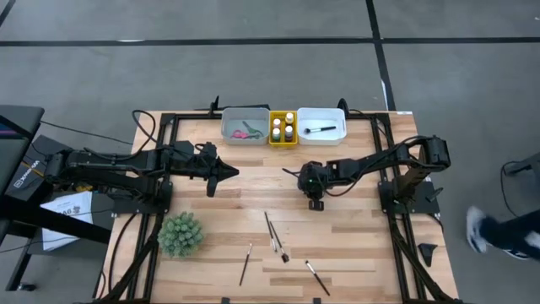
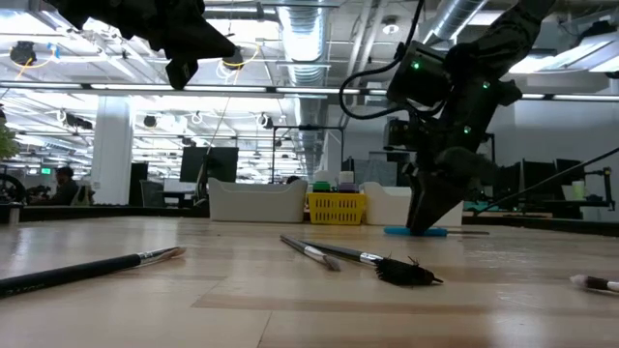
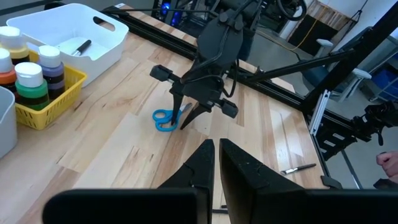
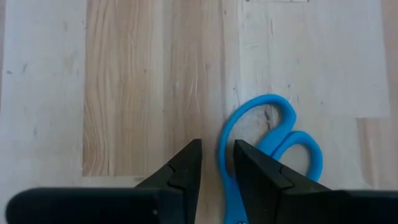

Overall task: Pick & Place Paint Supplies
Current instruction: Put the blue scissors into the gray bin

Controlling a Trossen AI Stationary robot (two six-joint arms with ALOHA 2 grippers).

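we see the right gripper (image 1: 315,203) down at the middle of the wooden table (image 1: 354,245), its tips at the tabletop on a pair of blue scissors (image 4: 273,149). its jaws stand only a little apart, with the edge of one handle loop between them, so it appears to be about to grip the scissors, which lie flat on the wood.

the left gripper (image 1: 229,173) hangs above the table to the left of the middle, pointing toward the right arm, its jaws closed on nothing.

along the far edge we see three trays side by side: a grey tray (image 1: 232,135) with pink scissors (image 1: 246,132) in it, a yellow tray (image 1: 271,139) with paint bottles (image 1: 283,127) standing in it, and a white tray (image 1: 336,118) with one brush (image 1: 321,130) lying inside.

nearer the front edge, four more brushes (image 1: 272,231) lie loose on the wood, well apart from the trays. a spiky green plant ball (image 1: 180,233) sits at the front left.
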